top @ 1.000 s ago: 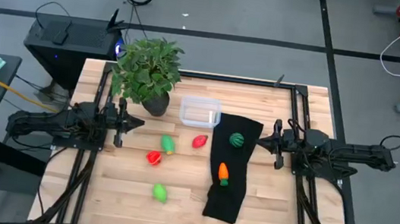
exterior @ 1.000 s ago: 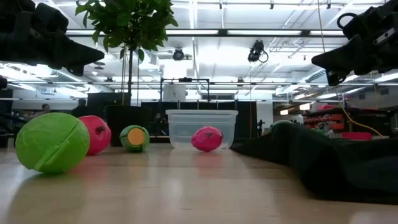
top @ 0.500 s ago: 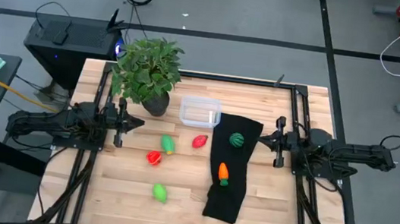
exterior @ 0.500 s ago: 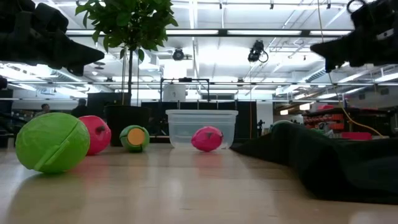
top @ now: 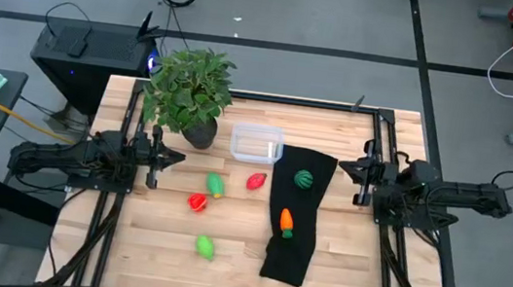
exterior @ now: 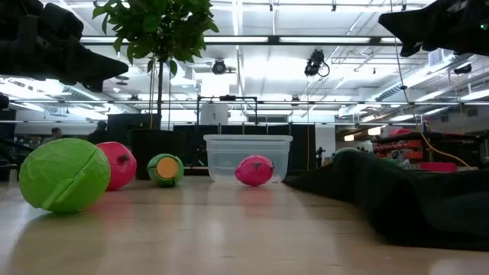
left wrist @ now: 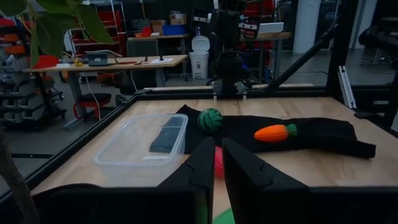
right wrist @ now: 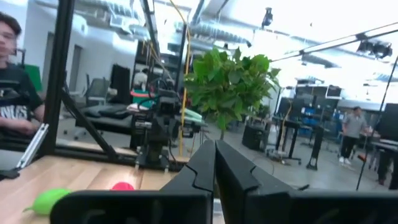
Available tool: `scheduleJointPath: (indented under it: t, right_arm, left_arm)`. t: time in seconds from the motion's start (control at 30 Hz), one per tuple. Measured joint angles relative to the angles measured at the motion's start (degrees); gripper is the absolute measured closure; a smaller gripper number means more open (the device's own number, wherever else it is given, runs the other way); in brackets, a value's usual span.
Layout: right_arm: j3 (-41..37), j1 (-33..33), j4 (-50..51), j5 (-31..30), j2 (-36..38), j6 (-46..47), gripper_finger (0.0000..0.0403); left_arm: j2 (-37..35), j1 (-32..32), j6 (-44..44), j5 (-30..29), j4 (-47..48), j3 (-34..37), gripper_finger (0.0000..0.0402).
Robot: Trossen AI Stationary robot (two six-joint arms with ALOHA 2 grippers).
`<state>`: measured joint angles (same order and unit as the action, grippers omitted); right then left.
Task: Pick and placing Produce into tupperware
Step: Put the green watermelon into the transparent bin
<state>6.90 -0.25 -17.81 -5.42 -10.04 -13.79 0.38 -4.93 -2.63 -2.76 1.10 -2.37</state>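
**Both grippers closed, produce still out**

Tub [top: 256,144] sits empty at upper centre. Produce [top: 216,186] lies scattered below it on table [top: 357,283] and cloth [top: 290,255]. Left gripper [top: 179,159] and right gripper [top: 340,169] hover, fingers together, holding nothing.

In the low view, the clear rectangular plastic tub [exterior: 247,158] stood partly behind a red toy fruit [exterior: 254,170]. The leafy green potted plant [exterior: 158,30] was cut off at the picture's top edge there.

No text, label, brand, number or sign can be read on anything here.
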Motion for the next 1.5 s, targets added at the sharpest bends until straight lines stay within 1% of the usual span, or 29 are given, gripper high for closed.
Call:
scheduleJointPath:
  t: [0.23,0.4,0.5,0.6,0.7,0.8,0.9,1.0,1.13,1.33,1.43,1.5]
  right_arm:
    - [8.3,-0.6,1.3,-0.1,-15.1,0.1,0.0387]
    - [14.6,-3.1,10.5,-0.1,-26.7,3.5,0.0387]
    - [18.0,-4.8,14.9,-0.1,-32.8,3.3,0.0387]
    - [21.3,-6.4,18.3,-0.6,-37.3,2.0,0.0387]
    - [24.8,-7.5,21.4,-2.5,-40.2,-1.5,0.0387]
    - [27.2,-8.1,24.3,-2.9,-42.3,-1.9,0.0389]
    - [29.3,-8.4,26.8,-2.6,-43.7,-0.1,0.0391]
    - [29.6,-8.2,29.4,-1.4,-45.3,0.2,0.0389]
    - [29.6,-8.9,29.9,-0.9,-48.9,3.4,0.0382]
    - [29.6,-10.6,29.9,0.1,-54.7,3.7,0.0379]
    - [29.6,-10.9,30.0,-0.1,-56.3,3.3,0.0364]
    - [29.6,-10.9,30.0,-0.1,-56.7,3.3,0.0341]
  left_arm:
    - [0.0,-0.2,-0.2,0.0,0.0,0.0,0.0371]
    - [0.0,-0.2,-0.2,0.0,0.0,0.0,0.0363]
    - [0.0,-0.2,-0.2,0.0,-0.1,0.0,0.0361]
    - [0.0,-0.2,-0.2,0.0,-0.1,0.0,0.0364]
    - [0.0,-0.2,-0.2,0.0,-0.1,0.0,0.0369]
    - [0.0,-0.2,-0.2,0.0,-0.1,0.0,0.0372]
    - [0.0,-0.2,-0.2,0.0,-0.1,0.0,0.0374]
    - [0.0,-0.2,-0.1,0.0,-0.1,0.0,0.0372]
    - [0.0,-0.2,-0.1,0.0,-0.2,0.0,0.0365]
    - [0.0,-0.2,-0.1,0.0,-0.3,0.0,0.0361]
    - [0.0,-0.2,-0.1,0.0,-0.3,0.0,0.0365]
    - [0.0,-0.2,-0.1,0.0,-0.3,0.0,0.0368]
